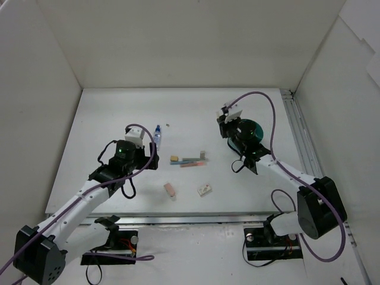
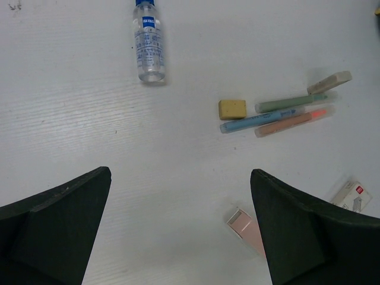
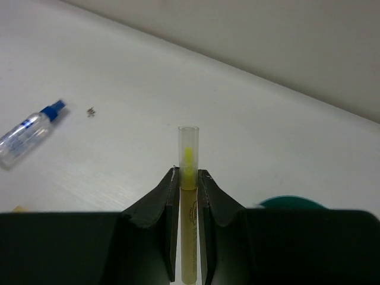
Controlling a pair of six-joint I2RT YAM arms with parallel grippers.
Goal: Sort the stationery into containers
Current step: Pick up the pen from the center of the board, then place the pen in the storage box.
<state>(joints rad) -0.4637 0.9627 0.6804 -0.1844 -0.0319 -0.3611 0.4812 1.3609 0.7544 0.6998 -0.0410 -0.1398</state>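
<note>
right jaws pinch yellow highlighter (image 3: 188, 205) by teal bowl (image 1: 259, 129); left jaws wide.

Robotics lab: white panel walls (image 1: 178, 41) encl. test table (image 1: 101, 127).

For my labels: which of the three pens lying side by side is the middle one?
The blue pen, between the grey-green pen and the red pen; its end lies nearest the tan cube.

The white table (image 1: 107, 119) bears a bottle (image 1: 157, 135) at ten o'clock, pens (image 1: 191, 161) centrally, a pink eraser (image 1: 170, 190) and white eraser (image 1: 205, 189) at six, a teal bowl (image 1: 254, 130) at three.
</note>
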